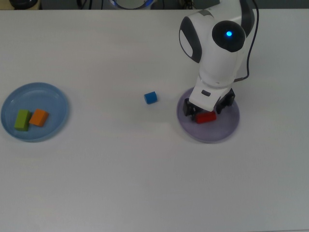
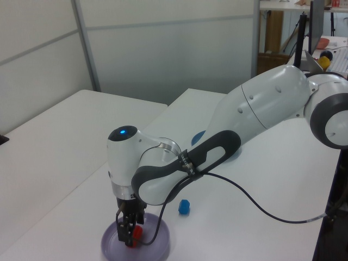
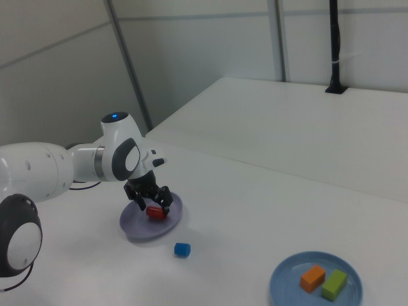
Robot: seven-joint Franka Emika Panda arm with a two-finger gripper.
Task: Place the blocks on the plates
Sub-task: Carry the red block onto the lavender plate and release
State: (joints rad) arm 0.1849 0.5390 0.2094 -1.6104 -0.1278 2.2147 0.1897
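Note:
The lilac plate (image 1: 227, 126) (image 2: 155, 247) (image 3: 134, 226) lies at the top view's right. My gripper (image 1: 206, 115) (image 3: 153, 207) is low over it, opening around the red block (image 1: 206, 117) (image 2: 137, 232) (image 3: 155, 212), which is at or just above the plate's surface. The blue block (image 1: 150, 97) (image 2: 184, 206) (image 3: 183, 249) sits on the table to the top view's left of this plate. At the top view's far left, the light blue plate (image 1: 50, 96) (image 3: 290, 284) carries the green block (image 1: 21, 119) (image 3: 335, 284) and the orange block (image 1: 38, 117) (image 3: 313, 277) side by side.
The arm (image 2: 261, 109) reaches across the table from the left view's right and trails a black cable (image 2: 261, 201). The arm hides most of the light blue plate in the left view. A black pole (image 3: 334, 44) stands on a far table.

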